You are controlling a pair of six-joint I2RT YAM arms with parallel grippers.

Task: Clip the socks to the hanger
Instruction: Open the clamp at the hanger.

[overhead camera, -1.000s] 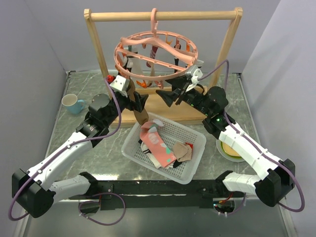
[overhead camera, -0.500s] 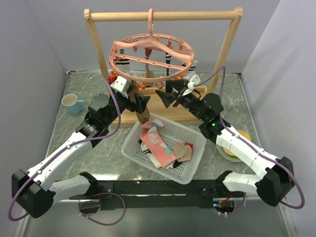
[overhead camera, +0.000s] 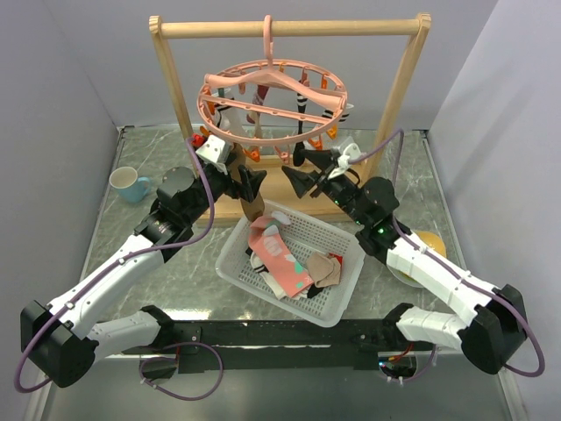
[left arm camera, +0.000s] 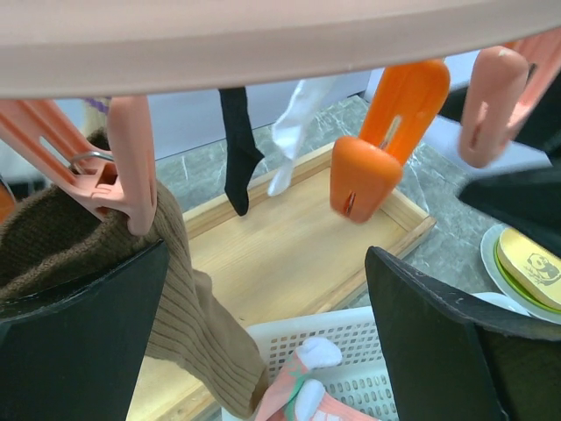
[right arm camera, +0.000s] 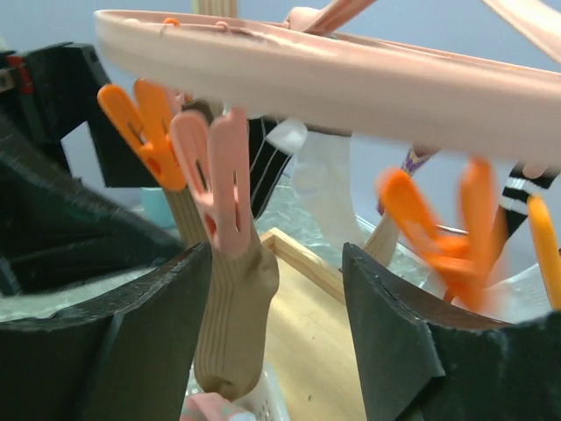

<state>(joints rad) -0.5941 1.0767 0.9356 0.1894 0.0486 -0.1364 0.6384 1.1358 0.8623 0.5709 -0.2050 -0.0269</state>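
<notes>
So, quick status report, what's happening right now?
Left fingers open, right fingers open, both empty. Brown sock hangs from a pink clip on the hanger. White basket below holds more socks.

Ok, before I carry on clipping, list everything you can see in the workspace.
table: one, greenish marble look, under everything.
rack: one, pale wood, at the back, on a wooden tray.
hanger: one, pink ring, hooked on the rack's top bar.
clips: many, orange and pink, dangling from the ring.
hung socks: several, black, white, striped, one brown sock, on the clips.
basket: one, white mesh, front centre.
loose socks: a pile, pink, tan, black, in the basket.
mug: one, light blue, left.
plate: one, white, yellow-green item on it, right side.
left gripper: one, black, open, beside the brown sock.
right gripper: one, black, open, pointing at the brown sock.
</notes>
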